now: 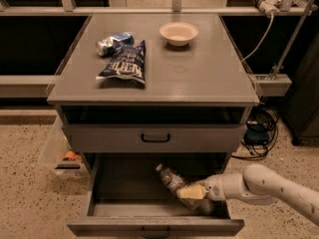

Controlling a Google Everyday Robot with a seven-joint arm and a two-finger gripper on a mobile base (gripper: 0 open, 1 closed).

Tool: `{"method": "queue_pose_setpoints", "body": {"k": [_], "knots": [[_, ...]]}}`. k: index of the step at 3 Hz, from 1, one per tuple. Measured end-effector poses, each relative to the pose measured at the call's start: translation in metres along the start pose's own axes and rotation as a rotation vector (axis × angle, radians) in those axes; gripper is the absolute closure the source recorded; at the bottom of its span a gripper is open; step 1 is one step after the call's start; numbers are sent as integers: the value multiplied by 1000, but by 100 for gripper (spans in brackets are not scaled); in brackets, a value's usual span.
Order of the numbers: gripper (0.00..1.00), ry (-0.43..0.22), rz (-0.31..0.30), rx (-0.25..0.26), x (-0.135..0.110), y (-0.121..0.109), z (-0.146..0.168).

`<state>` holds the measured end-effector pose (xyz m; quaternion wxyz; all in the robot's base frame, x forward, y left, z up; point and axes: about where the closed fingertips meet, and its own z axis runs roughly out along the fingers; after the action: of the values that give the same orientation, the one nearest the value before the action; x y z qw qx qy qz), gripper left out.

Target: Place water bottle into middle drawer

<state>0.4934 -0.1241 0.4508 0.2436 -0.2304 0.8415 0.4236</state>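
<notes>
Tool (192, 192) reaches in from the right, low inside the open drawer (99, 188), pinching bottle (171, 178) at its lower body. Cap tilts up-left, prob. so the bottle clears the drawer front & can be laid flat.

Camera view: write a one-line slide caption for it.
Gripper holds the water bottle tilted inside the open middle drawer.
</notes>
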Motion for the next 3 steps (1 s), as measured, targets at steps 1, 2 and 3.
{"method": "queue_pose_setpoints", "body": {"k": [1, 2, 3], "knots": [[100, 42, -13, 92, 6, -29, 11], [100, 71, -11, 163, 11, -53, 13], [82, 72, -10, 167, 11, -55, 14]]}}
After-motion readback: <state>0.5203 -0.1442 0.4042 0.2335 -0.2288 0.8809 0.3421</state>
